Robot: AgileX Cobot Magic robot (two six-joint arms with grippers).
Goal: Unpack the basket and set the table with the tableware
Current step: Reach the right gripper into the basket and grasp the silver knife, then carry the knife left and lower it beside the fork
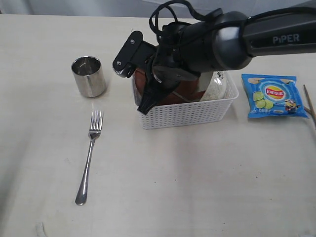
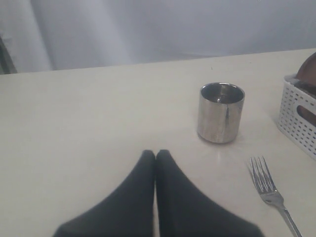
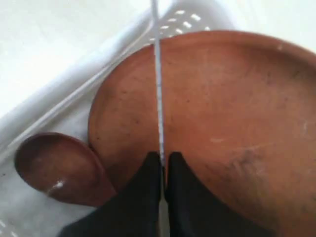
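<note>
Right gripper (image 3: 163,158) is pinching the thin steel knife (image 3: 158,89) over the plate (image 3: 237,113) inside the basket (image 1: 187,116). Left gripper (image 2: 155,157) is sitting closed and empty away from the cup (image 2: 220,113).

One cup (image 1: 89,76), one fork (image 1: 89,156), one knife (image 3: 158,89), one basket (image 1: 187,114), one plate (image 3: 222,113), one spoon (image 3: 54,168), one bowl (image 1: 217,88), one bag (image 1: 273,95), two chopsticks (image 1: 310,106).
</note>
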